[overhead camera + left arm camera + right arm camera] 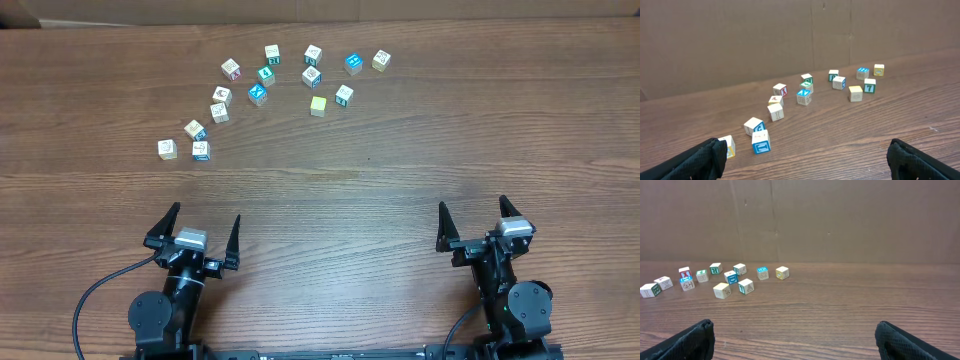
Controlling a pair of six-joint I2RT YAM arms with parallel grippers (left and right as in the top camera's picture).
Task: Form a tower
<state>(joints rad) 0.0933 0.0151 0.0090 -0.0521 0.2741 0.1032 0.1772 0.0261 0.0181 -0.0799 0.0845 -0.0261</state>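
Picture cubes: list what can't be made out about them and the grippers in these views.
- Overhead: pictures on the picture cubes are too small to read.
- Left wrist: the nearest cube is partly hidden behind a left gripper fingertip; the bottom edge cuts off the fingers.
- Right wrist: the left edge cuts off some picture cubes; fewer show than overhead.

- Illumination: diffuse and even, from overhead; all three views are moderately bright.
- Shadows: the cubes [318, 104] cast short, soft-edged shadows on the table [380, 190].
- Overhead view: sharp across the frame; the wood grain resolves cleanly.
- Wrist views: the cube prints are small and soft; the cardboard backdrop [840, 220] renders about as bright as the table surface.
- Lower corners: the fingertips [700, 162] of the left gripper [805, 152] and right gripper [795, 335] appear near-black, slightly blurred, with little surface detail.
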